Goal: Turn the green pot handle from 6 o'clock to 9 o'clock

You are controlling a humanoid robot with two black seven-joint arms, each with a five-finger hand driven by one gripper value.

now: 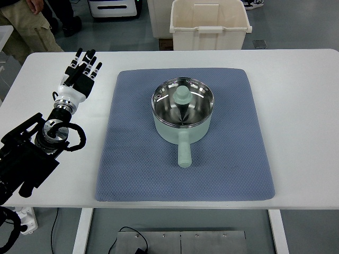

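L hand [80,74] is held above the counter [302,106], fingers [87,59] straight, loosely spread, holding nothing, well left of the mat [132,169]. Pot [183,112] sits mid-mat, lid on, handle [184,151] pointing to the near edge; bare mat all round. Bin [209,24] behind counter, person [26,24] at far left.

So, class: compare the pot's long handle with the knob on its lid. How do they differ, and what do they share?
1. The handle is a long bar; the knob is short and rounded.
2. The handle sticks out sideways from the pot wall toward the near table edge; the knob stands upright at the centre of the glass lid.

Both are the same pale green.
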